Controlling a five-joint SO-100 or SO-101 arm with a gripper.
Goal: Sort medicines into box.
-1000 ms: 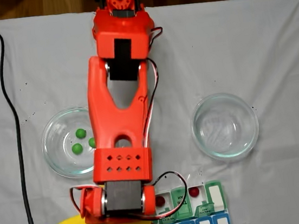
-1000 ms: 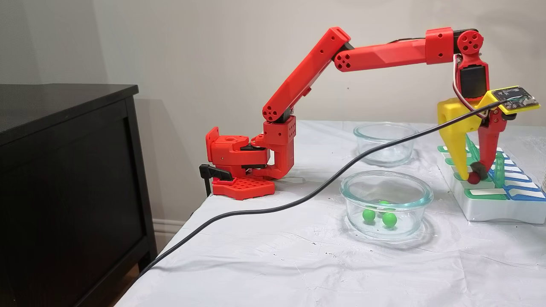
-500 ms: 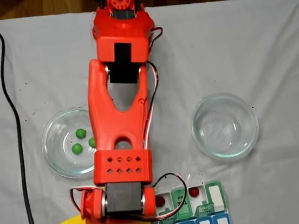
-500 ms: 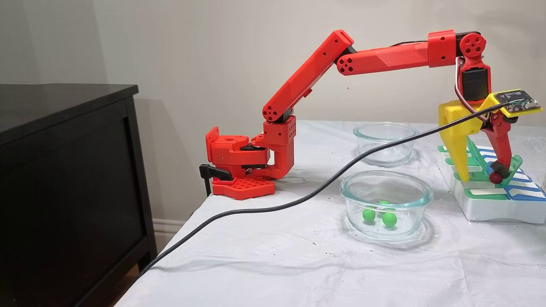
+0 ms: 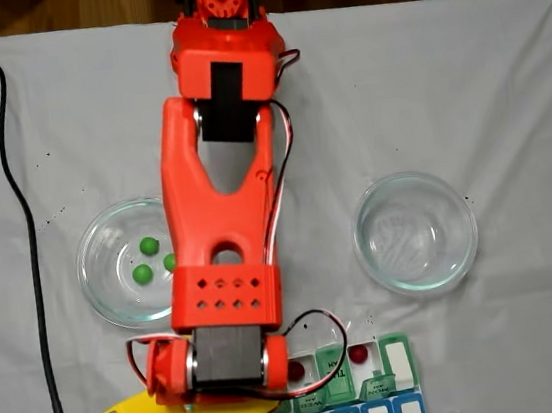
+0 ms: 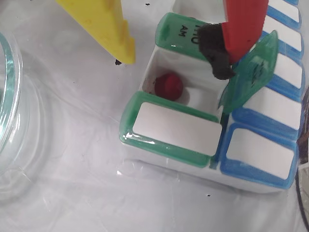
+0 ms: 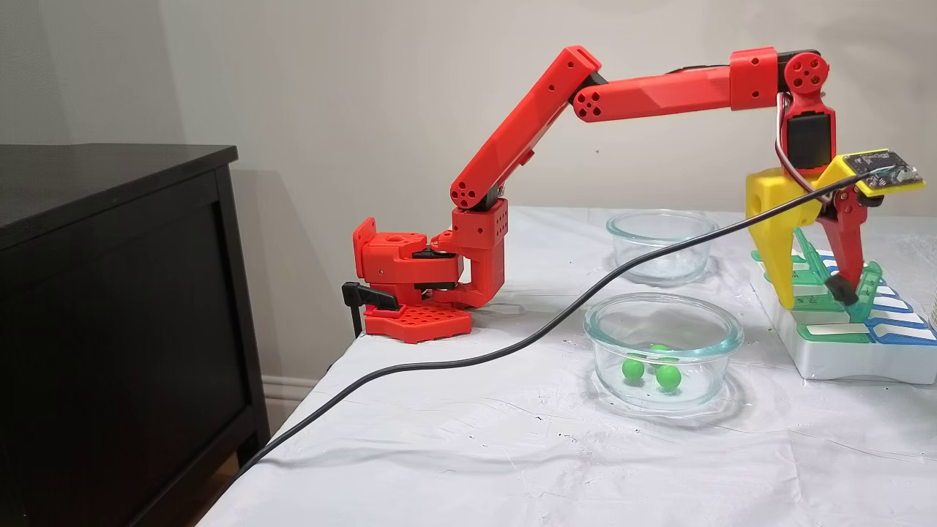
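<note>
The white-clothed table (image 7: 468, 454) carries it all, and the pill box (image 7: 842, 359) near its edge is our landmark. The red arm (image 7: 527, 139) reaches out from its base, well away from the box, and bends down right over it. Beside the box, on the arm's base side, sits a glass dish (image 7: 662, 351) with three green balls (image 7: 633, 368) in it; a second glass dish (image 7: 659, 245) stands further back, well apart from the first. A black cable (image 7: 468, 359) trails off the table edge, away from the box.

Now the gripper (image 6: 176, 53): jaws spread wide, nothing between them! The yellow finger (image 6: 104, 26) hangs just outside the box's wall, the red finger (image 6: 244, 24) with its black pad (image 6: 217, 53) sits above the box by a raised green lid (image 6: 251, 72). Directly below that gap, inside the box, a dark red ball (image 6: 168, 86) lies in an open white compartment, between a shut green lid and the lid marked AM. In a fixed view from above, two more red balls (image 5: 358, 355) rest in open compartments further along the box's green row.
</note>
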